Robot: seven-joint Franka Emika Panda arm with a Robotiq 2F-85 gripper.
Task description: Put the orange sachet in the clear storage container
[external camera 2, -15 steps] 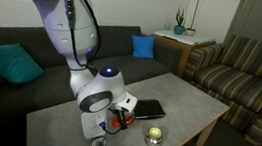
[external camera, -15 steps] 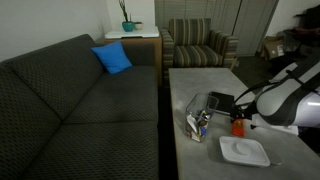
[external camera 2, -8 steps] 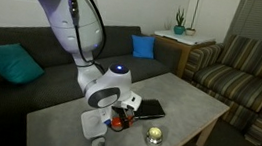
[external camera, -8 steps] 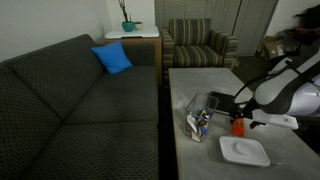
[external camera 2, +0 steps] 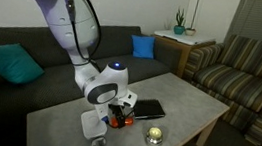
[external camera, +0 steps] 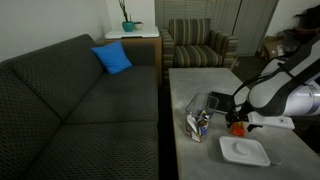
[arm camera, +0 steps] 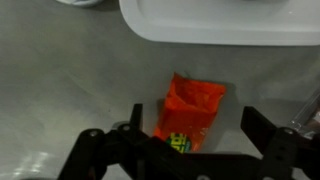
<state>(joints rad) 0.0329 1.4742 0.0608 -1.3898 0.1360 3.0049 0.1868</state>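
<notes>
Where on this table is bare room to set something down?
The far end of the table, between the black tray and the armchair, is bare. Crowded: near end, where clear storage container, orange sachet, white tray and gripper cluster.

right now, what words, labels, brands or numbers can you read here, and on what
No text is legible.
orange sachet: yellow-green print near its lower end, too blurred to read.
clear storage container: blue and white items inside, any print too small to read.
</notes>
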